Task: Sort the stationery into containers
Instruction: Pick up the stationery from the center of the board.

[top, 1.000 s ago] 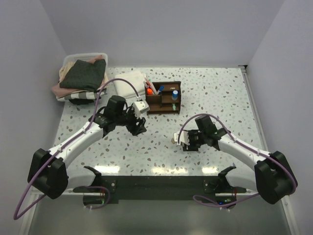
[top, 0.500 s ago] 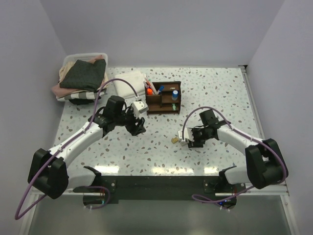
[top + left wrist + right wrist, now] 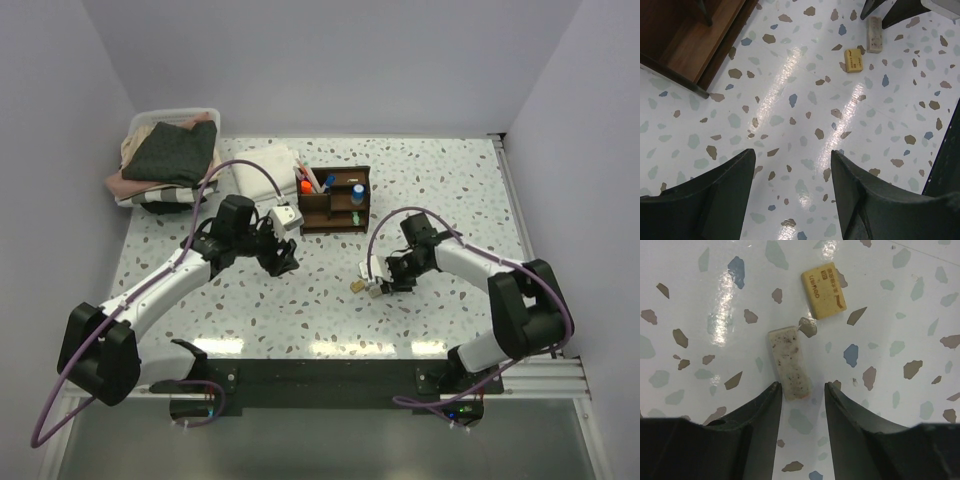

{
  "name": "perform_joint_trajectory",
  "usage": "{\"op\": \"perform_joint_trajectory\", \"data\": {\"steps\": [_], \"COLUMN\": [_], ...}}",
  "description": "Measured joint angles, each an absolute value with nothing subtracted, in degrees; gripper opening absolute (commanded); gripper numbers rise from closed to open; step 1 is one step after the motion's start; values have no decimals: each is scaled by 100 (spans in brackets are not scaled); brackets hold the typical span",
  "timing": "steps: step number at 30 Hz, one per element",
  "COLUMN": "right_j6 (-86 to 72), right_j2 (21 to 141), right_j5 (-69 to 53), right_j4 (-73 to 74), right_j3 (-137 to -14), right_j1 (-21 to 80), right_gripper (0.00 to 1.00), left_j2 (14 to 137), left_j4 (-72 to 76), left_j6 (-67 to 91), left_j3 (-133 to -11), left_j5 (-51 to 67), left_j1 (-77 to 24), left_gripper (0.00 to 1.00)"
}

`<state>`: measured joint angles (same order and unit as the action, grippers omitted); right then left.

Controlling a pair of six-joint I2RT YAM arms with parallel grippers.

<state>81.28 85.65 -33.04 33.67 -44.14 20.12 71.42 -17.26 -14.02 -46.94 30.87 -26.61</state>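
Note:
The dark brown organiser stands at the table's back centre and holds an orange highlighter, pens and a blue-capped marker. Its corner shows in the left wrist view. A tan eraser and a speckled whitish eraser lie side by side on the table. My right gripper is open and low over the table, and the speckled eraser's near end lies between its fingertips. My left gripper is open and empty over bare table left of the erasers.
A white bin of folded clothes and a folded white cloth sit at the back left. The table's right edge runs along the wall.
My right arm has swung its forearm up and turned the gripper, which now points left onto the speckled eraser. The left arm has not moved.

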Motion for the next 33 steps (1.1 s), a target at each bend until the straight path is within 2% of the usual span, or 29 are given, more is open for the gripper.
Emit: {"op": "perform_joint_trajectory", "data": {"steps": [11, 12, 16, 20, 24, 29, 33], "right_j6": [8707, 8709, 8707, 8597, 8027, 6344, 4882], "right_j2": [8884, 8903, 8980, 8986, 8735, 7397, 6984], "right_j5": [-3153, -3133, -3098, -3098, -3133, -3522, -3706], "right_j4": [3986, 4003, 4093, 4145, 4274, 4281, 3826], "right_j3": [-4696, -4722, -4825, -4880, -4895, -5000, -5076], "right_j1": [2012, 2012, 2012, 2012, 2012, 2043, 2128], "right_gripper": [33, 31, 12, 6, 6, 4, 2], "left_j2": [7153, 7155, 7164, 7168, 7166, 7166, 7168], "left_j4": [-1678, -1675, -1643, -1584, -1584, -1525, -1439], "left_j6": [-1347, -1323, -1275, -1258, -1260, -1258, -1256], "left_j3": [-4661, -4648, -4604, -4604, -4604, -4587, -4574], "left_j5": [3094, 3094, 3114, 3127, 3124, 3124, 3131], "left_j1": [-2646, -2637, -2630, -2630, -2630, -2630, -2630], "left_gripper": [67, 67, 67, 67, 67, 67, 67]}}
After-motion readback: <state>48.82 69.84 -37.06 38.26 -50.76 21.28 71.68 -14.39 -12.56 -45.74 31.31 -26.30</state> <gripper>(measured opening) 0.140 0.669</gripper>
